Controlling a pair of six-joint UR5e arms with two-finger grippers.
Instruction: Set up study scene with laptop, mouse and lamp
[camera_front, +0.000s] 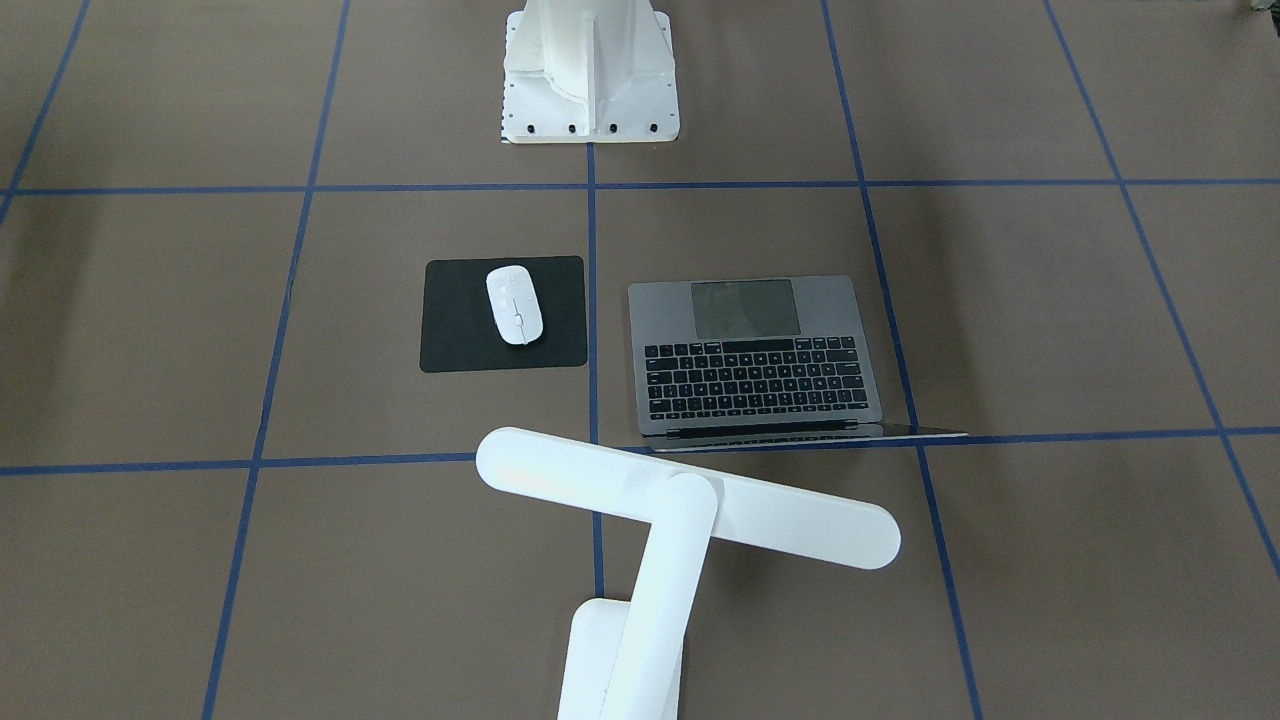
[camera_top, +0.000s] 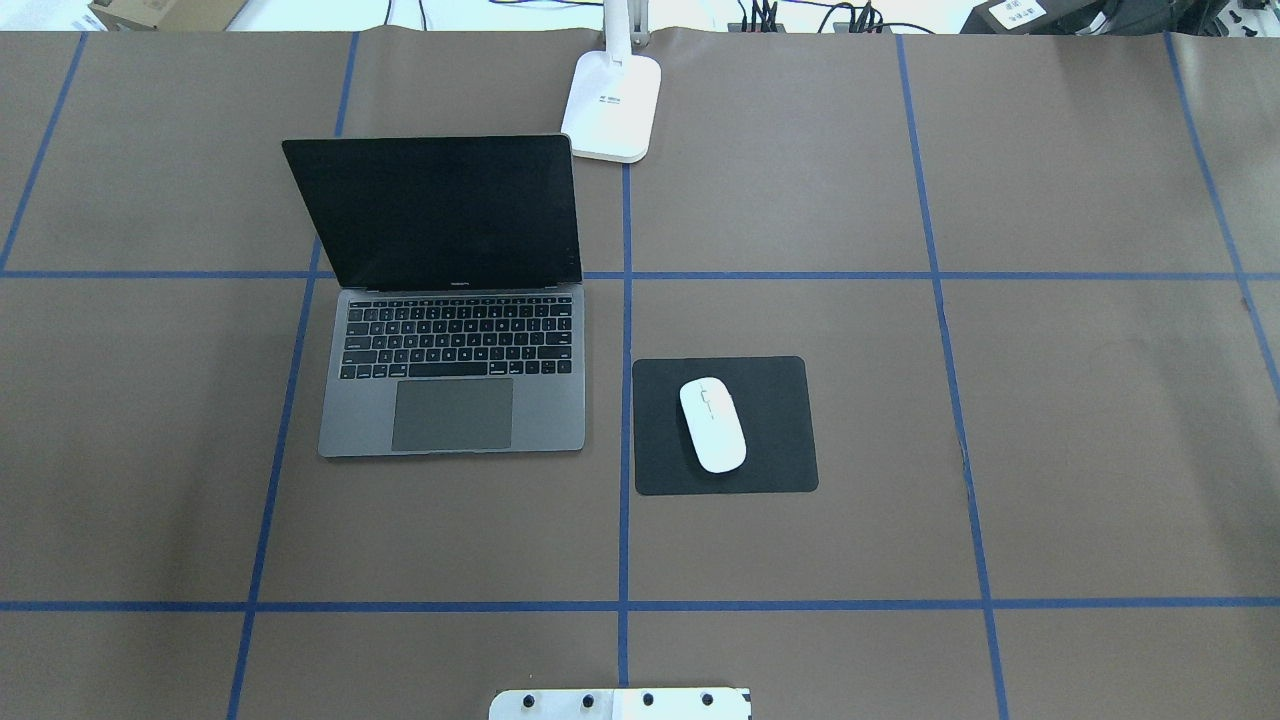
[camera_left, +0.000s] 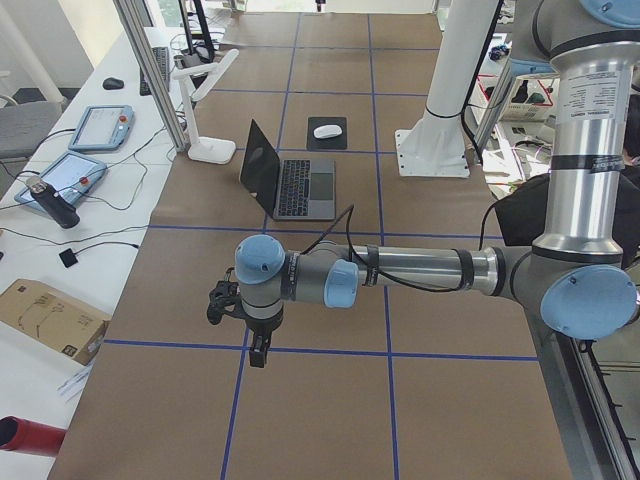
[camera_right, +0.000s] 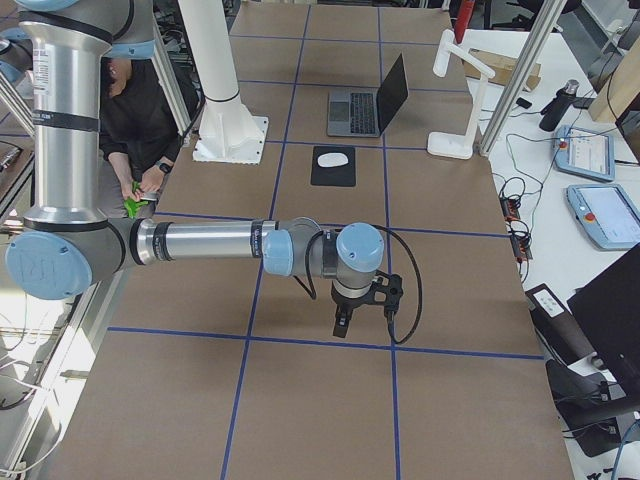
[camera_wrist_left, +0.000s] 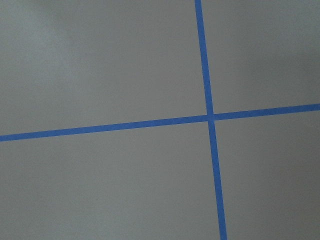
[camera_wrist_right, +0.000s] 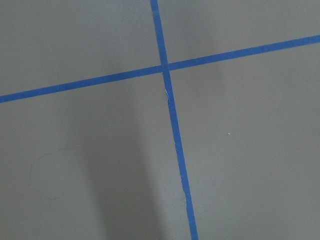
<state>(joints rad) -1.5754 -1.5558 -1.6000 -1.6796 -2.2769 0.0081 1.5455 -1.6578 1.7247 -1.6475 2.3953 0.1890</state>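
Progress: the setup looks finished, and I see nothing left to place.
Laptop: open, left of centre on the worktop.
Mouse: on the black pad, just right of the laptop.
Lamp: upright at the far edge, beside the laptop's screen.
Left claw: over the left end, well apart; wide open.
Right claw: over the right end; likewise wide open.
Around: white pedestal at the near edge, a person beside it; neither obstructs.

A robotics lab: a tape-gridded table under the left pincer, control tablets on a white bench beside it.
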